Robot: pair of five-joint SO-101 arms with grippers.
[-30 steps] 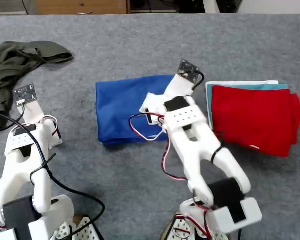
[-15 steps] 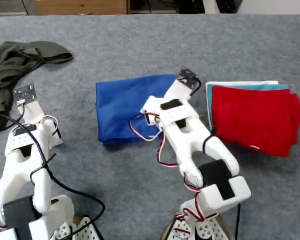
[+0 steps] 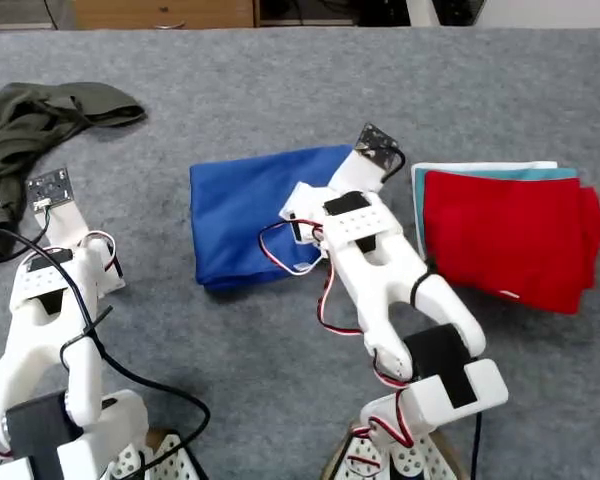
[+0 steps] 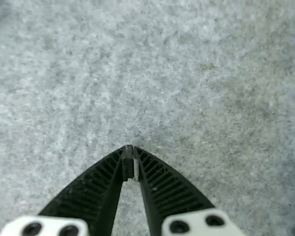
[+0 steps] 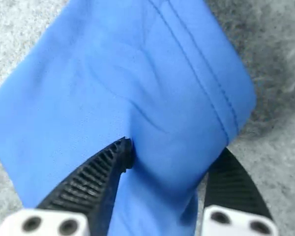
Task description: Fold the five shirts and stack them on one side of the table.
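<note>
Slightly back toward the far edge, the right arm's wrist is now seen in the high view, and the arm's lower links are swung a little to its right compared with half a second ago. The left edge of the folded royal-blue cotton shirt (image 3: 245,215) is shifted a touch leftward. The left arm (image 3: 45,300) is unchanged.

The royal-blue shirt is laid flat as a rough rectangle near the middle of the grey carpet-like table surface (image 3: 280,90). Its right end is covered by the white right arm (image 3: 380,270). In the right wrist view the right gripper (image 5: 174,152) is seen with its black ribbed fingers spread apart. One finger (image 5: 113,162) is laid on top of the cloth, and the other is partly hidden at the stitched, folded edge, so that this edge is straddled by the jaws.

Just beside the blue shirt, on the table's right side, a folded bright-red shirt (image 3: 510,235) is stacked on top. Thin edges of a teal garment (image 3: 500,173) and a white garment (image 3: 480,165) are shown beneath it.

A crumpled olive-green shirt (image 3: 30,120) is left unfolded at the far left, well apart from the stack.

The left gripper (image 4: 129,158) is held over bare grey surface, its fingertips pressed together with nothing between them.
</note>
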